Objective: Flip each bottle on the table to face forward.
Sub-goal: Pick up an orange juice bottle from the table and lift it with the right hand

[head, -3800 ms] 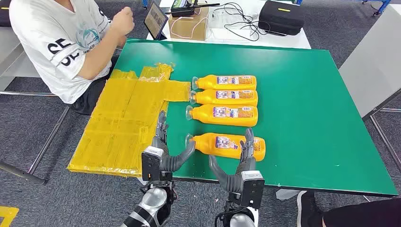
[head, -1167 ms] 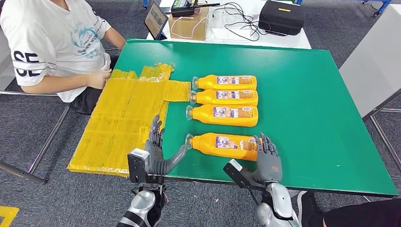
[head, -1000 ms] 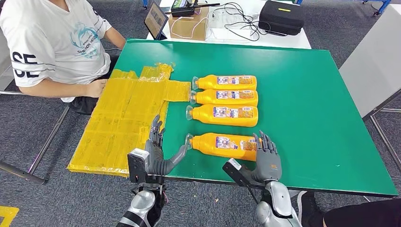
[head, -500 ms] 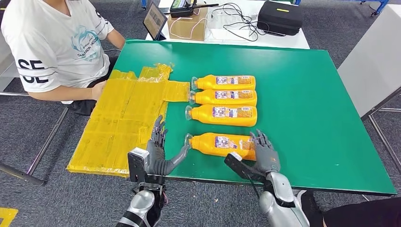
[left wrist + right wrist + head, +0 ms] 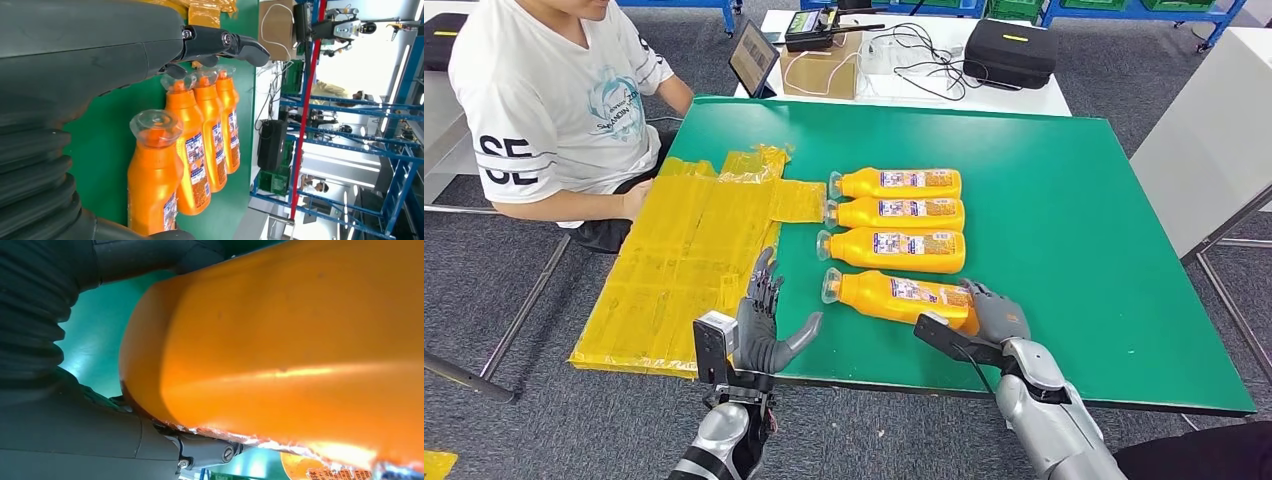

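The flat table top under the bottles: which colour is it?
Green table top; the head view shows it best.

Premises: a robotics test lab or workshop. Grey carpet floor. Green-topped table (image 5: 1064,190) as work surface. Behind it, a white bench (image 5: 1024,98) carrying a tablet (image 5: 754,57), cardboard box (image 5: 822,70), cables and black case (image 5: 1009,52). Beyond that bench, blue metal racking (image 5: 350,145).

Four orange bottles (image 5: 894,225) lying on green table (image 5: 1064,200), caps leftward; nearest bottle (image 5: 899,297) skewed.
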You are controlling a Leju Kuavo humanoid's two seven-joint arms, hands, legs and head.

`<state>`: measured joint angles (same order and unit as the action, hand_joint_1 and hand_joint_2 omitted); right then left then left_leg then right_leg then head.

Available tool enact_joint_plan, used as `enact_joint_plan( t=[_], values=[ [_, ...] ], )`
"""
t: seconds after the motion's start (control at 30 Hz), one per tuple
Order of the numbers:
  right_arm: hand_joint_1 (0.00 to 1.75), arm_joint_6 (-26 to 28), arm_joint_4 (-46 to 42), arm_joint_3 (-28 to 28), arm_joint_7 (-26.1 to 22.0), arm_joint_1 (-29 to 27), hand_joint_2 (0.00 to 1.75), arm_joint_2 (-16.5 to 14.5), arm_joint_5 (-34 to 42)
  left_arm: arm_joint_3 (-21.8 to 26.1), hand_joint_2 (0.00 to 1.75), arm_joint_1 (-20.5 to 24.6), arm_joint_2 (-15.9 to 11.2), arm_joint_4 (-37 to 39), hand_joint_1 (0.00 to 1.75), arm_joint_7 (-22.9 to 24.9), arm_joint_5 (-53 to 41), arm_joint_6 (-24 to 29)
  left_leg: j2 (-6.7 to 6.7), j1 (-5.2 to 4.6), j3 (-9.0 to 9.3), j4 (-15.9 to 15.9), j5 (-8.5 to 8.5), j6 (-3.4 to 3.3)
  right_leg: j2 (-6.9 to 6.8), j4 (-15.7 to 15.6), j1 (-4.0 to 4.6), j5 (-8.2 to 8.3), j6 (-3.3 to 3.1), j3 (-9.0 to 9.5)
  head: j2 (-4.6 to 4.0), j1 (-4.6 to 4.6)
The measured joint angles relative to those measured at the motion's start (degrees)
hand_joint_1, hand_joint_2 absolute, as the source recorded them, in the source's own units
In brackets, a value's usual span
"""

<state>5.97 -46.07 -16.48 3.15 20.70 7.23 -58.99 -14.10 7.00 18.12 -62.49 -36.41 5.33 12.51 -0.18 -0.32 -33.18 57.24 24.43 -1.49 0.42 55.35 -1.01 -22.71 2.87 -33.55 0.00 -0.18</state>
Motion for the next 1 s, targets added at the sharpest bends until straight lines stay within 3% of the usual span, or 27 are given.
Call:
enact_joint_plan(
  t=[0.17, 0.33, 0.67, 1.0],
  values=[
    [1.75, -0.1, 0.9, -0.2, -2.6, 0.5, 1.75, 0.3, 3.8, 0.3, 1.75, 0.1, 0.0, 0.6, 0.00, -0.2, 0.1, 0.4, -0.01, 0.00, 0.17, 0.0, 0.00, -0.08, 0.00, 0.0, 0.00, 0.02, 0.02, 0.23, 0.00, 0.00],
    [1.75, 2.4, -0.6, 1.0, -7.6, -1.3, 1.75, -0.4, 12.2, 0.7, 1.75, 0.2, 0.0, 1.2, 0.00, -0.5, -1.0, 3.2, -0.02, 0.01, 0.02, 0.0, -0.02, -0.09, -0.01, 0.0, 0.01, 0.11, 0.09, 0.71, 0.00, 0.01],
    [1.75, 8.9, -10.6, 5.1, -16.0, -10.1, 1.75, -10.1, 29.2, 1.5, 1.75, 0.8, 0.0, 1.8, 0.00, 0.1, -2.7, 6.0, -0.06, 0.08, -1.00, 0.0, -0.15, -0.01, -0.05, 0.1, 0.04, 0.12, 0.06, -0.17, 0.00, 0.00],
    [1.75, 8.8, -9.7, 2.5, -20.0, -8.6, 1.75, -17.2, 35.2, 0.4, 1.75, 1.6, 0.0, 0.4, 0.00, 3.5, -0.7, 0.0, -0.07, 0.03, -1.39, 0.0, -0.18, -0.02, -0.06, 0.1, -0.02, 0.16, 0.01, -0.54, 0.00, 0.00]
  ],
)
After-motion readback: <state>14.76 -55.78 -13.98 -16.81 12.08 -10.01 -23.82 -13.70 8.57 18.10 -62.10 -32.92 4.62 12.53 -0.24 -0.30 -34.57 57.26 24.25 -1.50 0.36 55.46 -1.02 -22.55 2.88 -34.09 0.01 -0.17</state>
